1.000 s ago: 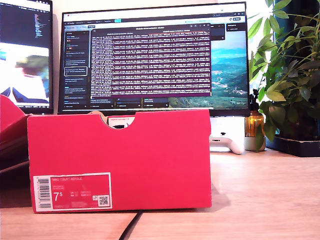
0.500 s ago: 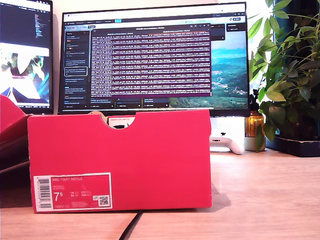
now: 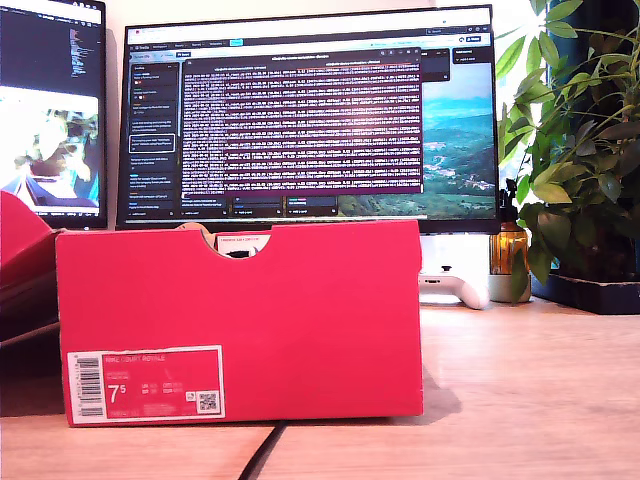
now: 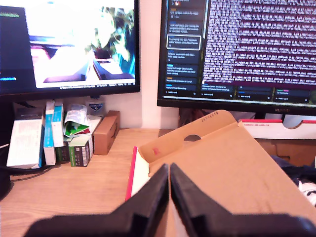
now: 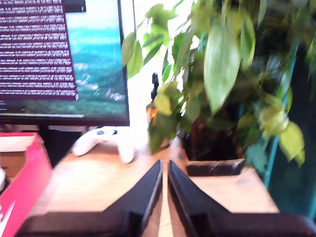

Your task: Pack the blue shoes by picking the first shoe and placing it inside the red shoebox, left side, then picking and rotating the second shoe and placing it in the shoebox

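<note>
Standing on counter [image 3: 520, 400]: the red shoebox [image 3: 240, 320], upright, short end facing the exterior view, half-round notch in its top edge, white label marked 7.5 low toward the exterior view's left.
Shoebox interior: brown card flap with a round hole, seen in the first wrist view [image 4: 207, 148]; red wall edge showed in the second wrist view [image 5: 19, 187].
The blue shoes: only a dark patch with white at the box's far edge in the first wrist view [image 4: 301, 177]; could not tell if it was a shoe.
My first pincer [image 4: 169, 170]: tips together, nothing between, poised over the box flap.
My second pincer [image 5: 164, 165]: tips nearly together, thin gap, nothing held, above bare counter beside the box.
Background: monitor [image 3: 310, 110] with text, white game controller [image 5: 106, 140], potted plant [image 5: 217, 79], small boxes [image 4: 59, 133] against the wall.
</note>
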{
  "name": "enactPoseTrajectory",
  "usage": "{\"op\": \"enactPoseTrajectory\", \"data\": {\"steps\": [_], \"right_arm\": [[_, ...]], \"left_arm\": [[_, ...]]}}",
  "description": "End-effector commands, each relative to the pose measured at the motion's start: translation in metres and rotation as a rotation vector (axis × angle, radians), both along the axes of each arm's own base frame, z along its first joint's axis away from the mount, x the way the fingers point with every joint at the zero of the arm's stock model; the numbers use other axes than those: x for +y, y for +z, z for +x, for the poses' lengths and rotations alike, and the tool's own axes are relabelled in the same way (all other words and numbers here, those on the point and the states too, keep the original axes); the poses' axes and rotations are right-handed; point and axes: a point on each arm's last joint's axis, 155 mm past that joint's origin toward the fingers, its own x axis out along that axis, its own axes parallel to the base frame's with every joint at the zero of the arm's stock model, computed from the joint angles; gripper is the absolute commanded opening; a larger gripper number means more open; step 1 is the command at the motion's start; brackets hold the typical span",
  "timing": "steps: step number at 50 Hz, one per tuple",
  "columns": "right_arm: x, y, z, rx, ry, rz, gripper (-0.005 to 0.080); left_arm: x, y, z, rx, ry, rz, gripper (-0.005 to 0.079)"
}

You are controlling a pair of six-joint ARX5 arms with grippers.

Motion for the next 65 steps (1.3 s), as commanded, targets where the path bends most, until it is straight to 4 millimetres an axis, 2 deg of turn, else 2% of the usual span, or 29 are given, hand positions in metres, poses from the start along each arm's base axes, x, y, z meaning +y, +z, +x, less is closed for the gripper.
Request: {"op": "enactPoseTrajectory", "data": {"steps": [1,11,18,29,36,41,54,65], "right_arm": [[0.004,-0.012,-0.001,0.002,0.015,0.018,-0.0001],[0.022,-0.033,-0.009,-0.018,0.080,0.047,-0.0001],[0.031,-0.056,-0.014,-0.010,0.116,0.028,-0.0001],[0.031,-0.094,-0.021,0.046,0.112,0.005,-0.0001],[0.030,-0.103,-0.028,0.068,0.113,-0.030,-0.0001],[0.027,-0.120,-0.030,0.135,0.096,-0.040,-0.0001],[0.027,-0.124,-0.031,0.159,0.088,0.024,-0.0001],[0.027,-0.124,-0.031,0.158,0.085,0.042,-0.0001]], "left_arm": [[0.002,-0.024,0.000,0.044,0.012,0.004,-0.0020],[0.002,-0.017,-0.007,0.006,0.013,0.005,-0.0020],[0.004,-0.026,-0.007,0.042,0.020,0.022,-0.0020],[0.004,-0.032,-0.007,0.063,0.019,0.031,-0.0020],[0.004,-0.035,-0.007,0.073,0.019,0.032,-0.0020],[0.004,-0.038,-0.007,0.086,0.018,0.046,-0.0020],[0.004,-0.057,-0.010,0.161,0.018,0.050,-0.0020],[0.004,-0.090,-0.018,0.295,0.020,0.025,-0.0020]]}}
